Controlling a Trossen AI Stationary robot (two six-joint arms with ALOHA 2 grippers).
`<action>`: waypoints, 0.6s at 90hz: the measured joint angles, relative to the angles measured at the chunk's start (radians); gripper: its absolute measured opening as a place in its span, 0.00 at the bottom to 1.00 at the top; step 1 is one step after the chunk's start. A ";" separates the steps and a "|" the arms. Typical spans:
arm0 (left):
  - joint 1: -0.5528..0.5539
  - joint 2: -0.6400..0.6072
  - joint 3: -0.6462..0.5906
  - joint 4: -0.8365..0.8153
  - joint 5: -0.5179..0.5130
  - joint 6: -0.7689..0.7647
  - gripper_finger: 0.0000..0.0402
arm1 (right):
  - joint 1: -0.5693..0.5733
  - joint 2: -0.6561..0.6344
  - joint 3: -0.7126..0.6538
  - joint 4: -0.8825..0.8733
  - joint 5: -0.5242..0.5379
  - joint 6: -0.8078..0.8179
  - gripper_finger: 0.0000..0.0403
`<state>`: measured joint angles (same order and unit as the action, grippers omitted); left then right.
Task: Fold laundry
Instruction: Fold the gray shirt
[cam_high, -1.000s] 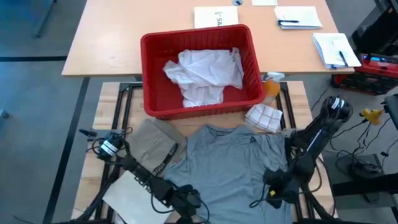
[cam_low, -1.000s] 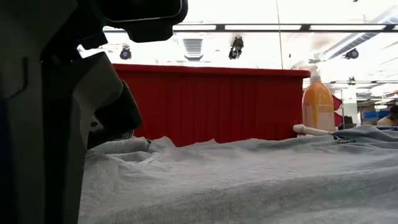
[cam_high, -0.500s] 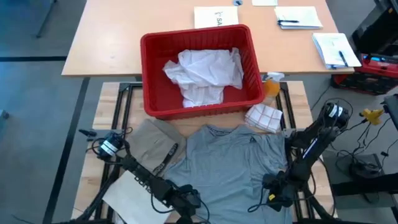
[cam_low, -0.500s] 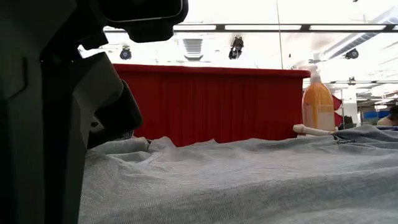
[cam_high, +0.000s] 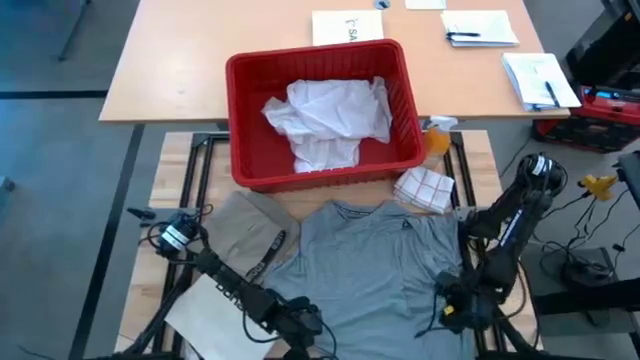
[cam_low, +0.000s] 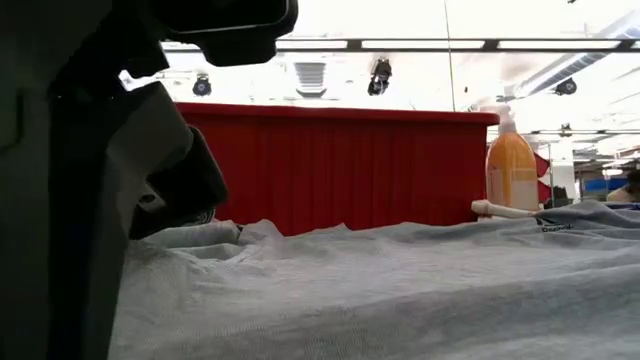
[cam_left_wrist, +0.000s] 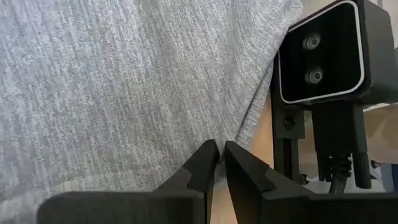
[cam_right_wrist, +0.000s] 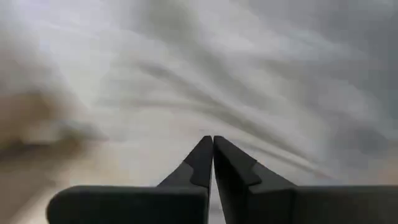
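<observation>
The grey T-shirt lay spread flat on the counter, its collar toward the red basket and its hem at the near edge. The left pincer sat at the shirt's near left hem corner, its fingers nearly together with only a thin slit between them and no cloth visibly caught. The right pincer was at the near right hem corner, fingers pressed together, and I could not tell whether any fabric was between them.

The main risk, I thought, was a lopsided lift: if one side gripped and the other closed on nothing, the hem would drag askew and bunch. The left pincer was also just beside a black camera housing and its mount, so a sideways move there could knock it.

Room was tight around the shirt. The khaki garment touched its left sleeve, a checked cloth and an orange bottle stood near its right shoulder, and the basket, holding the white shirt, blocked any long forward fold.
</observation>
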<state>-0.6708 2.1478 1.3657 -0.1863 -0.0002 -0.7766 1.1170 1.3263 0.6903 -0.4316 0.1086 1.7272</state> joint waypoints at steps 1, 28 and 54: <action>0.000 0.000 0.000 -0.001 0.001 0.000 0.06 | -0.003 0.003 0.000 0.020 0.010 -0.007 0.00; 0.003 0.000 0.000 -0.002 0.006 0.010 0.06 | -0.064 0.218 -0.008 0.204 0.012 -0.184 0.00; 0.003 -0.001 0.000 -0.002 0.004 0.009 0.06 | -0.035 0.297 0.002 0.260 -0.120 -0.131 0.00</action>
<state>-0.6678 2.1471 1.3655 -0.1886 0.0039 -0.7673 1.0817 1.6237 0.6922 -0.1715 -0.0113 1.5958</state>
